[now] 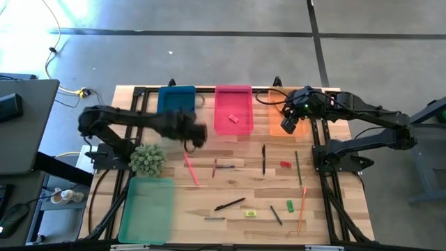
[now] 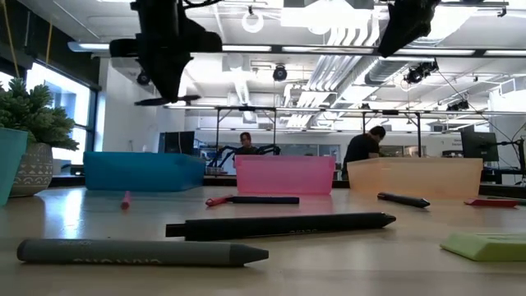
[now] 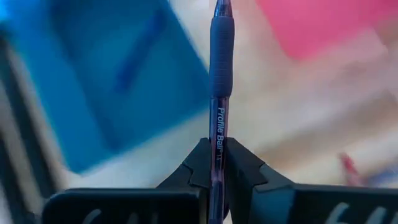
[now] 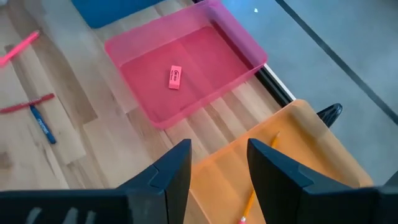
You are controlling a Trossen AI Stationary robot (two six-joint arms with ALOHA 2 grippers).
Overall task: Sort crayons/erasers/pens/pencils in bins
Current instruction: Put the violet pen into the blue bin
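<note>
Two grippers ride high: left gripper point(image 3: 214, 163) jaws clamp a pen point(image 3: 221, 81) beside the blue bin point(image 1: 175, 100); right gripper point(image 4: 219, 163) jaws apart over the orange bin point(image 4: 298, 149).

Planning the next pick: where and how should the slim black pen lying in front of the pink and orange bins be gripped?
Grip the slim black pen at mid-length, straight down from above, closing across its thin width. It lies flat with bare wood either side; the small red eraser lies apart. The open right pincer over the orange plastic bin seems nearest.
</note>
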